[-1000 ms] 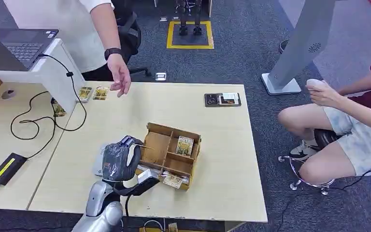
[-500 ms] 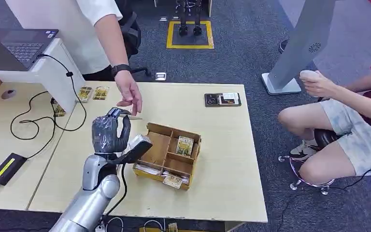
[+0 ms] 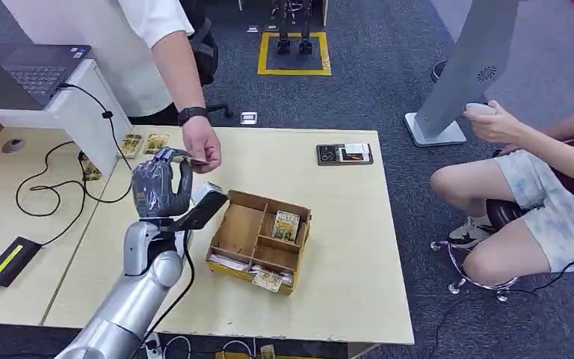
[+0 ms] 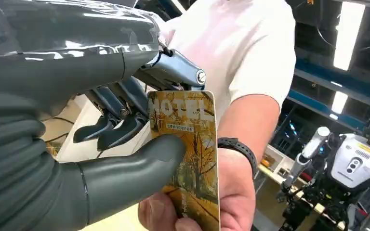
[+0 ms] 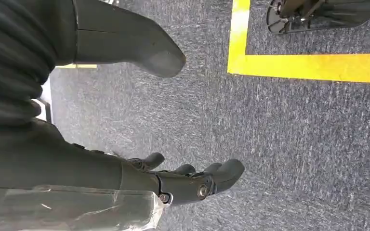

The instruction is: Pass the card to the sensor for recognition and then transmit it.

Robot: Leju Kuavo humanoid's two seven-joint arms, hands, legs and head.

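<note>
My left hand (image 3: 161,187) is raised above the table's back left part, pinching a yellow hotel card (image 4: 190,149) between thumb and fingers. A person's hand (image 3: 202,146) with a black wristband grips the same card from the other side; in the left wrist view their fingers (image 4: 217,202) wrap its far end. The card edge (image 3: 196,161) sits between the two hands in the head view. My right hand (image 5: 192,180) hangs over the carpet with fingers apart and nothing in it. A dark phone lies at the table's back right.
A wooden divided box (image 3: 261,239) with more cards stands mid-table beside my left arm. Two cards (image 3: 143,143) lie at the back left. A laptop (image 3: 34,67) on a white stand, cables and a power brick (image 3: 11,260) are at left. A seated person (image 3: 538,172) is at right.
My left hand rose from beside the wooden box and moved back left with the card. The standing person's hand came down and took hold of the card's other end.
</note>
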